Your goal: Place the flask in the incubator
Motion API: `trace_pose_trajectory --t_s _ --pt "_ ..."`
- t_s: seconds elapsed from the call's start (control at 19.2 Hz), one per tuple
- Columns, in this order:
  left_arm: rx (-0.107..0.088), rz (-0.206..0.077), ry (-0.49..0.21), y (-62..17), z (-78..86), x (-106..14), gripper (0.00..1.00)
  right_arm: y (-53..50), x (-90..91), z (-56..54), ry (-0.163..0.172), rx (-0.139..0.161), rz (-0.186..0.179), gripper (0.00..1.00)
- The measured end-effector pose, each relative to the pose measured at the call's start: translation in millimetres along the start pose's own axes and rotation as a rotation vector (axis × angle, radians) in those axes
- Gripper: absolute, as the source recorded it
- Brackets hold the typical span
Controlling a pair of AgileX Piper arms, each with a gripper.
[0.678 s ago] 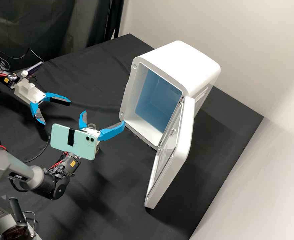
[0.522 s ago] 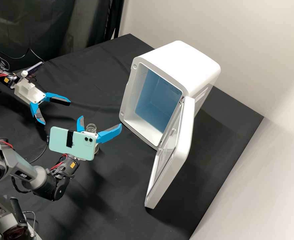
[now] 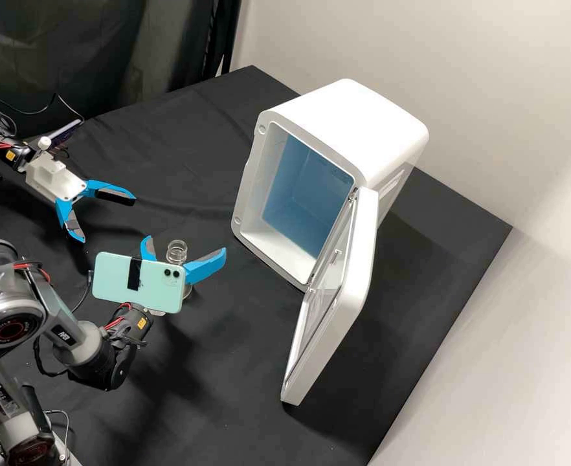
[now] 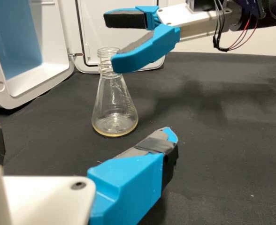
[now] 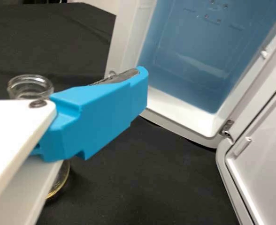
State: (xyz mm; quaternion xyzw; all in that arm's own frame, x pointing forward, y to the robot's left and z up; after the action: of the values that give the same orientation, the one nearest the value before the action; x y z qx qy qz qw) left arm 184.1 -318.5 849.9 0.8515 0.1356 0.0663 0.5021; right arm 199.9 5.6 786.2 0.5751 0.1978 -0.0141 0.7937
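The right gripper point(image 3: 184, 248), white-bodied w/ two bright blue fingers, is being held wide open, one finger to either side of the neck of a clear glass conical flask point(image 3: 177, 252). Nothing is being gripped. In the left wrist view one finger is being seen across the neck; whether it is touching the glass cannot be told.

The flask is standing upright on the black cloth-covered bench point(image 3: 188, 155), just in front of the open mouth of the incubator point(image 3: 363, 129) and apart from it. It is thin-walled and see-through, w/ a wide flat base, sloping sides, a short straight neck and a thickened rim. A faint yellowish ring is being shown round the bottom edge.

The left gripper point(image 3: 104, 217) is likewise being held wide open w/ nothing btwn its fingers, off to the side of the flask and away from the incubator. Dark rubbery pads are being shown on the inner faces of the fingers.

The incubator is a smooth white plastic box w/ rounded corners and a pale blue int. Its flat white door point(image 3: 337, 291) is hanging wide open on the hinge side. A mint-green smartphone point(image 3: 140, 283) w/ a strip of black tape is being carried on the right arm's wrist.
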Motion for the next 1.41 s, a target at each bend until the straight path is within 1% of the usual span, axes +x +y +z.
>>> trace_pose_trajectory --t_s 0.16,0.26,0.31,0.47,0.57,0.68,0.78,0.99,1.04,1.15,1.3,1.41 --pt "0.001 0.000 -0.003 0.2 0.6 0.1 1.00 -3.5 -1.8 2.1 0.007 -0.023 -0.029 1.00" --pt "0.003 -0.001 -0.009 -0.1 1.9 0.6 1.00 -6.9 -2.1 5.4 0.008 -0.044 -0.054 1.00" --pt "0.003 -0.001 -0.009 -0.1 1.9 0.6 1.00 -7.9 -2.3 6.6 0.007 -0.055 -0.060 1.00" --pt "0.003 -0.002 -0.010 -0.1 2.2 0.7 1.00 -11.6 -2.0 8.3 0.012 -0.058 -0.084 1.00" --pt "0.003 -0.002 -0.010 -0.1 2.2 0.7 1.00 -12.4 -1.8 8.6 0.013 -0.056 -0.088 1.00" --pt "0.003 -0.002 -0.010 -0.1 2.2 0.7 1.00 -14.3 -0.9 10.2 0.011 -0.073 -0.098 1.00" --pt "0.003 -0.002 -0.010 -0.1 2.2 0.7 1.00 -18.9 0.8 13.2 0.007 -0.081 -0.120 1.00" --pt "0.003 -0.002 -0.010 -0.1 2.2 0.7 1.00 -23.2 8.5 20.6 0.006 -0.127 -0.145 1.00" --pt "0.003 -0.002 -0.011 -0.1 2.4 0.8 1.00 -24.8 10.1 21.6 0.008 -0.121 -0.152 1.00" --pt "0.005 -0.004 -0.018 -0.4 3.8 1.3 1.00 -27.0 12.1 21.8 0.011 -0.121 -0.161 1.00" --pt "0.006 -0.004 -0.020 -0.5 4.3 1.5 1.00 -27.8 16.6 22.4 0.014 -0.123 -0.163 1.00" --pt "0.006 -0.004 -0.020 -0.5 4.3 1.5 1.00 -26.8 19.8 25.2 0.000 -0.122 -0.154 1.00"
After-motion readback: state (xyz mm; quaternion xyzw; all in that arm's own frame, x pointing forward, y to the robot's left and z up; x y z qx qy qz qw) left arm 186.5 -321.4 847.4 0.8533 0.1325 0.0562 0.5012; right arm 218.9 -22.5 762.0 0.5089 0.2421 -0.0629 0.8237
